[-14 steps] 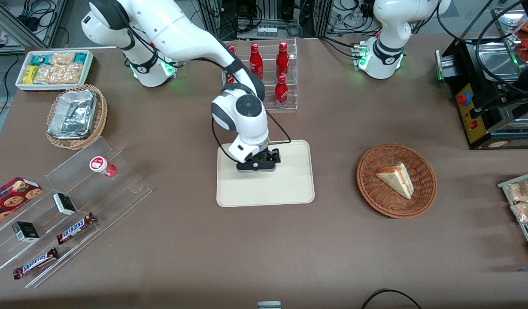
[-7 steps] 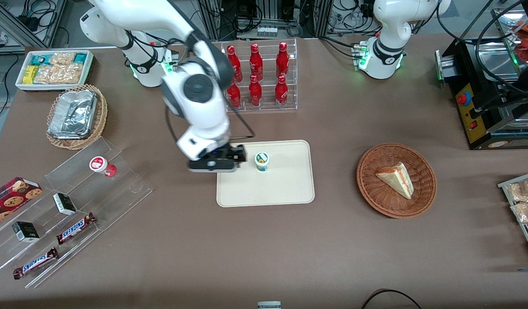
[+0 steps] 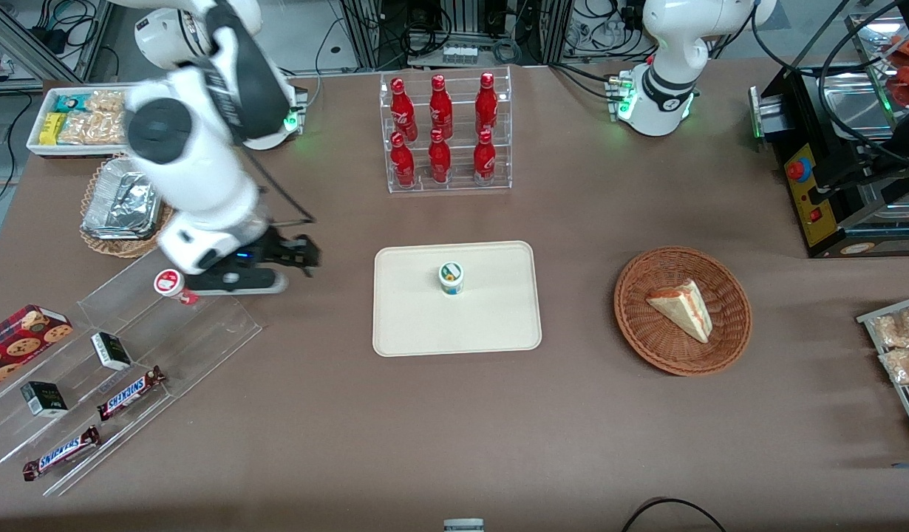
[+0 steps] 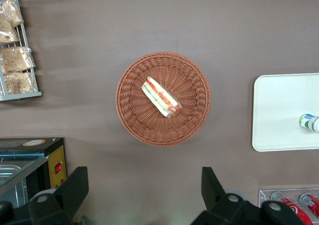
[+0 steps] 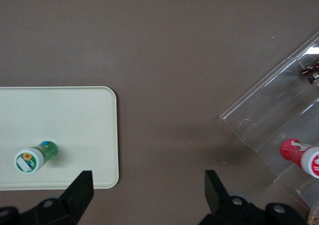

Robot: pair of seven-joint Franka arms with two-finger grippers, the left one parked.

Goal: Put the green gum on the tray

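The green gum (image 3: 451, 276) stood upright near the middle of the tray (image 3: 499, 325), so the task looked done, while the gripper (image 3: 295, 255), spread wide and holding nothing, hung above the table toward the working arm's end, near the acrylic stand (image 3: 166, 325).

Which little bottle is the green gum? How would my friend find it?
Look for the big cream tray in the middle of the brown table, nearer the camera than the rack of red bottles. The green gum stands alone on it, with the open gripper off toward the clear stepped stand. Its lid is white with a green ring, unlike the red-lidded bottle on that stand.
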